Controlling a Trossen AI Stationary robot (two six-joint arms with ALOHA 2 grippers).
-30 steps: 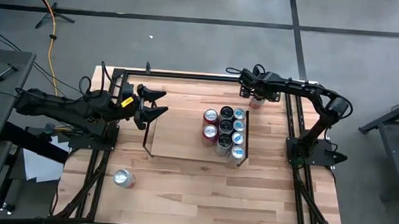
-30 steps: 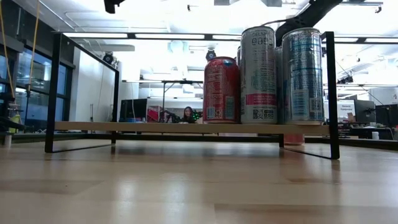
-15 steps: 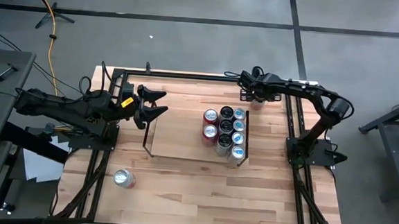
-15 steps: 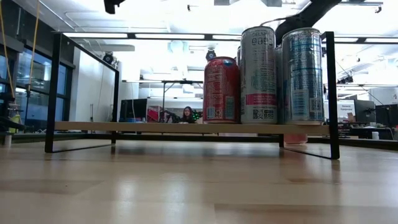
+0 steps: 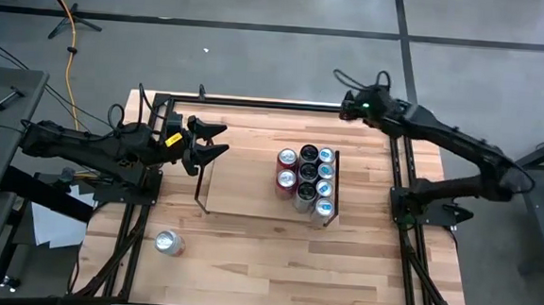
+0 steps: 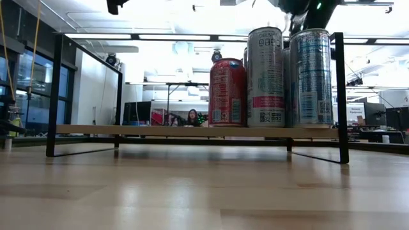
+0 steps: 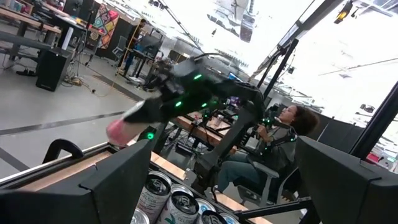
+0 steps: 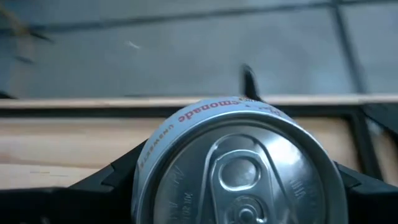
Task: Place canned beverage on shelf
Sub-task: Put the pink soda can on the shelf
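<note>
place: robotics lab | evidence: concrete floor (image 5: 259,48); background workbenches (image 6: 172,102); seated person (image 7: 292,121); ceiling lights (image 6: 185,37)

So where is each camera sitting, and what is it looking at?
High: above the table, looking straight down; shows both arms, the shelf and a loose can.
Low: at tabletop height, looking level at the shelf's cans; hardly any arm shows.
Left wrist: on the left arm, past its own fingers toward the right arm.
Right wrist: on the right arm, down on the pink can its fingers hold.
Shared: high and low both show the shelf's cans.
</note>
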